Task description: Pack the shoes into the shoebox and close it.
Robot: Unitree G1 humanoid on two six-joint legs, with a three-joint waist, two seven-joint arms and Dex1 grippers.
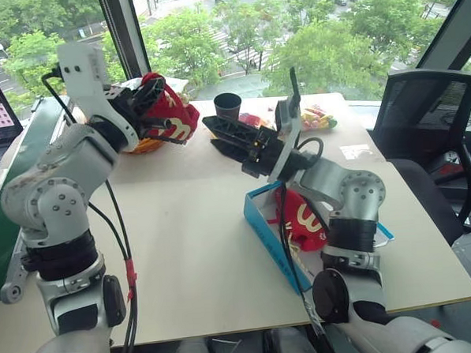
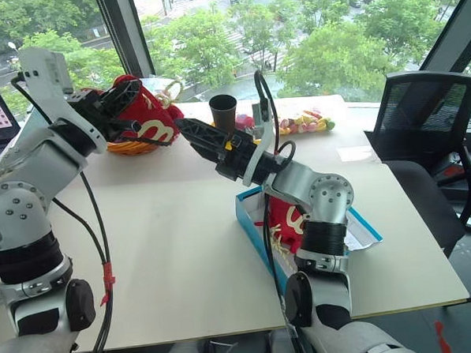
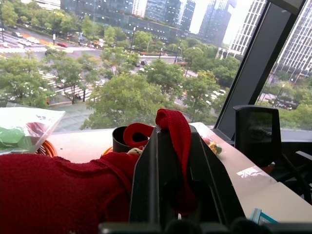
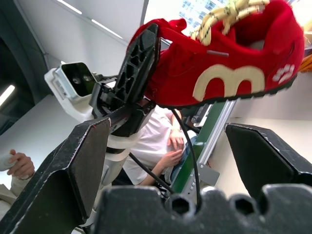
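Left gripper [image 1: 154,109] clamped on a red shoe [image 1: 173,112], gripping the heel fabric and holding it up above the table [image 1: 176,243] — just in front of a wicker basket [image 2: 131,146]. Right gripper [image 1: 221,136] jaws wide apart, empty, pointing toward the raised shoe. Second red shoe [image 1: 301,216] lies inside the open blue shoebox [image 1: 264,230] under the right arm — a dark cup [image 1: 227,106] stands near the window.

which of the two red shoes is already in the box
The red shoe lying inside the blue box, under the right arm. The other shoe is up in the air, clamped in the left gripper, above the table's far left side.
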